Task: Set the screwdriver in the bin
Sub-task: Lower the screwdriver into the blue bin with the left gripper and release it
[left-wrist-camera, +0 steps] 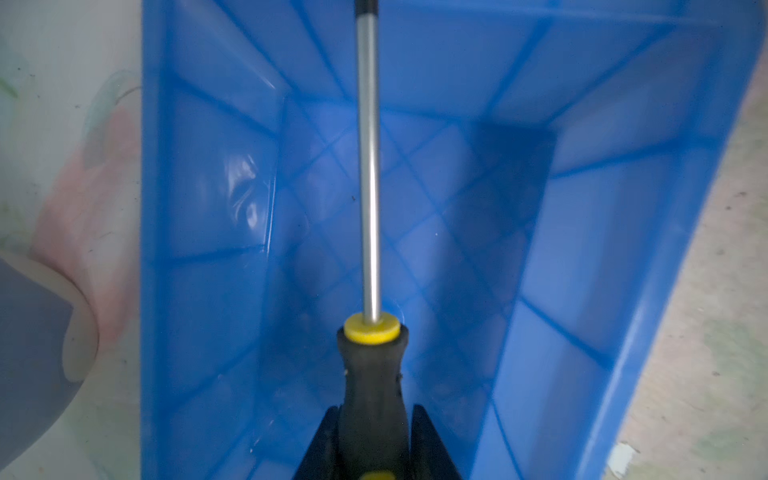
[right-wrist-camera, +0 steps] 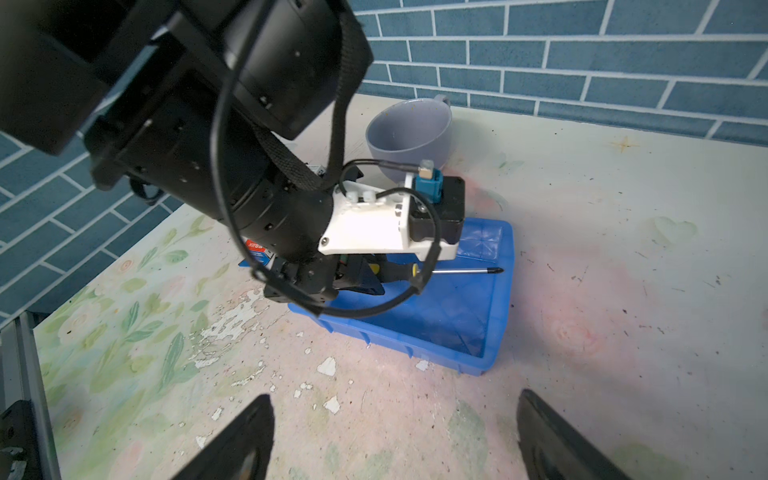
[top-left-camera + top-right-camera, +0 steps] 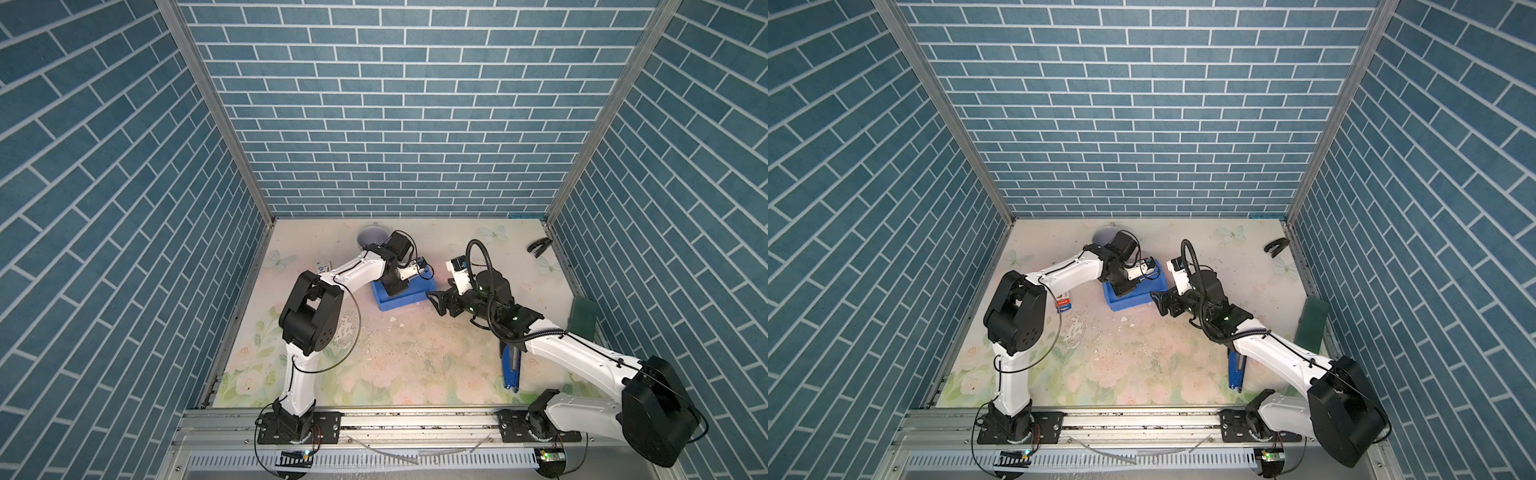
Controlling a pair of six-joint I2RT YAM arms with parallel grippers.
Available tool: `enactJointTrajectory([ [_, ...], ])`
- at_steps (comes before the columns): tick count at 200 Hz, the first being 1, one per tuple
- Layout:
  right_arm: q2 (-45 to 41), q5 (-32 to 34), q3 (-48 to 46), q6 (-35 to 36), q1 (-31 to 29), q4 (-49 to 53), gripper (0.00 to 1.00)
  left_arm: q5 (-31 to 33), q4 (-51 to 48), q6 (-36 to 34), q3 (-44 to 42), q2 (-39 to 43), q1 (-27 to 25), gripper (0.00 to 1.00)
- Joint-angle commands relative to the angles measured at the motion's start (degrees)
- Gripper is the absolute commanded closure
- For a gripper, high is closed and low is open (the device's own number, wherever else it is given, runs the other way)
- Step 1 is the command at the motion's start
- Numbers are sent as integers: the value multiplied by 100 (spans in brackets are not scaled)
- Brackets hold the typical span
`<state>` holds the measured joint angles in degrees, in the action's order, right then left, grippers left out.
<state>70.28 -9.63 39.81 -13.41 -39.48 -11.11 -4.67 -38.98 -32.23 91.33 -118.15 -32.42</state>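
The screwdriver has a black handle, a yellow collar and a thin bright shaft. The left tool clenches its handle and holds it over the blue bin. A grey-lilac cup stands just beside the bin. The right tool gapes empty nearby. The shaft lies roughly level along the bin's length, tip away from the left tool.

A grey-lilac cup stands upright near the back of the flower-printed table. A blue-and-black stapler lies front right. A dark green slab leans against the right wall. A small black clip-like thing lies far right, and a printed packet lies at the left.
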Motion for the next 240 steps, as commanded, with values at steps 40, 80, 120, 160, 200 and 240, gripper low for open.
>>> enactJointTrajectory([
  [40, -173, 159, -184, 198, -24, 12, 10, 218, -461, -275, 570, -510, 34, 100],
  [80, -181, 184, -210, 197, -23, -5, 9, 281, -344, -162, 410, -410, 51, 100],
  [120, -133, 189, -194, 202, -29, -19, 10, 242, -239, -123, 47, -27, 127, 100],
  [160, -7, 140, -116, 216, -24, -42, 10, 326, -303, -170, -77, 29, 184, 100],
  [200, 23, 131, -61, 199, -24, -19, 10, 344, -197, -138, 28, -74, 184, 86],
  [240, -44, 266, -105, 216, -24, -38, 10, 423, -220, -128, 143, -151, 186, 69],
])
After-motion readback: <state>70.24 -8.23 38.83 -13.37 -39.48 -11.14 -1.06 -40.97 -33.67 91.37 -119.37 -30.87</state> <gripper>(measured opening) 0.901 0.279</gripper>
